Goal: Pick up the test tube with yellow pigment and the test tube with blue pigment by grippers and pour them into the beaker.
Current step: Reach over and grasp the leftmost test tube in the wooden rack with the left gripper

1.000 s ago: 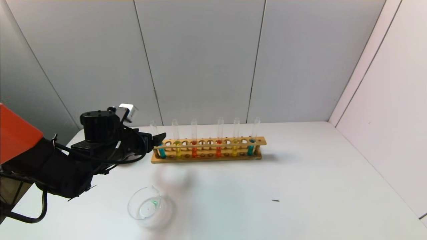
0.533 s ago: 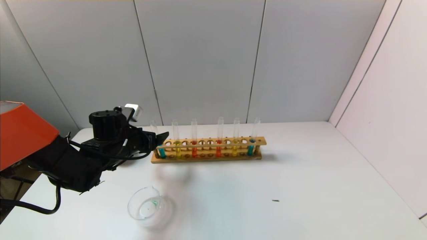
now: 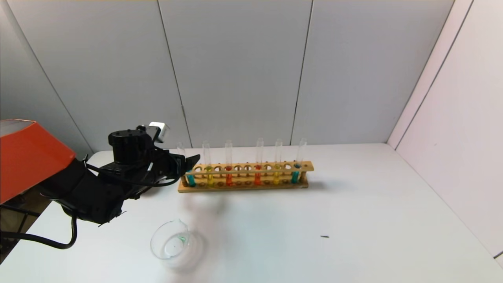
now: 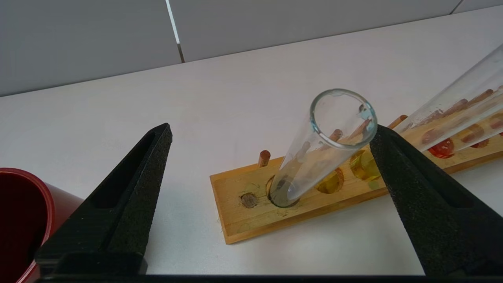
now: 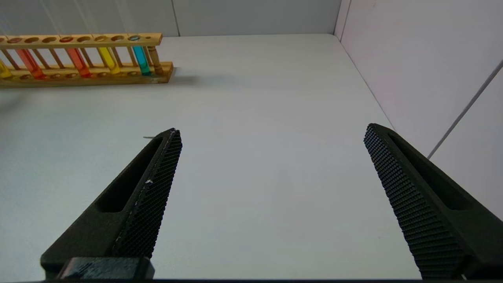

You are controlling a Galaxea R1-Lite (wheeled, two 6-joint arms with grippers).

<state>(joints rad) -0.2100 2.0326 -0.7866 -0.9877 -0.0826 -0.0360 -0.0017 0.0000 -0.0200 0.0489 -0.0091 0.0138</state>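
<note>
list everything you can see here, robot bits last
table: 1, white, walled by grey panels
rack: 1, light wood, far side of the table
yellow tubes: 2, upright in the rack
orange-red tubes: 2, mid rack
blue or teal tubes: 2, one at each end of the rack
beaker: 1, clear with a green trace inside, near left of the table
cup: 1, dark red, beside the left hand
speck: 1, dark, right of the beaker
left hand: 1, black, open, either side of the left end tube's top
right hand: 1, black, open over bare table
</note>
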